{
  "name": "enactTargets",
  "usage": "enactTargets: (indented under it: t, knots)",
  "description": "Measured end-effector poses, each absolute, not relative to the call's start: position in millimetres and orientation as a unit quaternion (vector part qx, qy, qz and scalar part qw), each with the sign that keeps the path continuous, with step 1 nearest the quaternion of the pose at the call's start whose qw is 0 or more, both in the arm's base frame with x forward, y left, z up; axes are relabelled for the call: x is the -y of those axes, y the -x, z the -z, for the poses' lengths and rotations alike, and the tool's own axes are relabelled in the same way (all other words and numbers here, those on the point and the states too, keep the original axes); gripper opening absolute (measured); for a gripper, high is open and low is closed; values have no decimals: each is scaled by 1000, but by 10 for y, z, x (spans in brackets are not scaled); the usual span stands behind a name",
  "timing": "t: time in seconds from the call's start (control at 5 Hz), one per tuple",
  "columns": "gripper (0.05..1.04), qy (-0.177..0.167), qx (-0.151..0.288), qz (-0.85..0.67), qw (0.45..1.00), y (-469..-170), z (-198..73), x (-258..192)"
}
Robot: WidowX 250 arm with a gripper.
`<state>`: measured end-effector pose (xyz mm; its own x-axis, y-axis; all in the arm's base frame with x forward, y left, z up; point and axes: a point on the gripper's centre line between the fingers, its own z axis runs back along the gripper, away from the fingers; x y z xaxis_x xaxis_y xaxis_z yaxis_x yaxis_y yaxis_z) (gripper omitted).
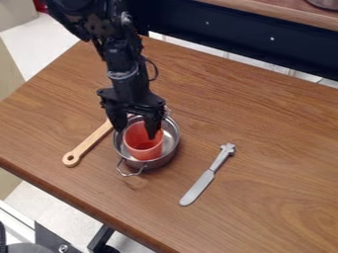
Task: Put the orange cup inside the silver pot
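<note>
One wooden worktop (264,153) spans the scene before you, its near edge slanting from the left side down toward the bottom, past dark metal hardware (63,244) at the lower left. Nearest you on the wood, a silver-grey knife (205,180) lies flat at a diagonal, its rounded blade toward you and its decorated handle pointing away to the right (the fanciest piece of cutlery on show).

Just beyond and to the left, the silver pot (173,142) stands upright, one wire handle jutting toward you and another at its far side. Inside it, within the rim, you see the orange cup (147,153), mouth up and set toward the pot's left side. Beside the pot on the left, a light wooden utensil (90,143) lies at a slant, the holed end of its handle nearer you and its far end hidden behind the black hand.

That hand (136,133) hangs down over the pot, its fingers spread wide: one at the pot's left rim, the other overlapping the cup's right side as you view it. Whether either touches the cup, you cannot tell. The black arm (122,57) rises behind toward the top edge. Farthest from you, a dark rail (244,37) runs below a wooden shelf (284,14) at the upper right.
</note>
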<state>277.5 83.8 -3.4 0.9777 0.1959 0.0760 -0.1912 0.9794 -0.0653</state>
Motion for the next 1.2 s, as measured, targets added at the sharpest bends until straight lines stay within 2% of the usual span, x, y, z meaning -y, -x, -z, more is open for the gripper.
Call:
enactTargets:
  t: [0.2, 0.4, 0.8, 1.0, 1.2]
  knots:
    - [998, 50, 36, -104, 993, -2806, -55, -849]
    - [998, 62, 47, -120, 990, -2871, -255, -890]
    - [998, 70, 39, -147, 986, -2953, -328, -771]
    - [998, 56, 84, -194, 976, -3160, -339, -619]
    - [998, 54, 105, -215, 969, -3302, -400, -481]
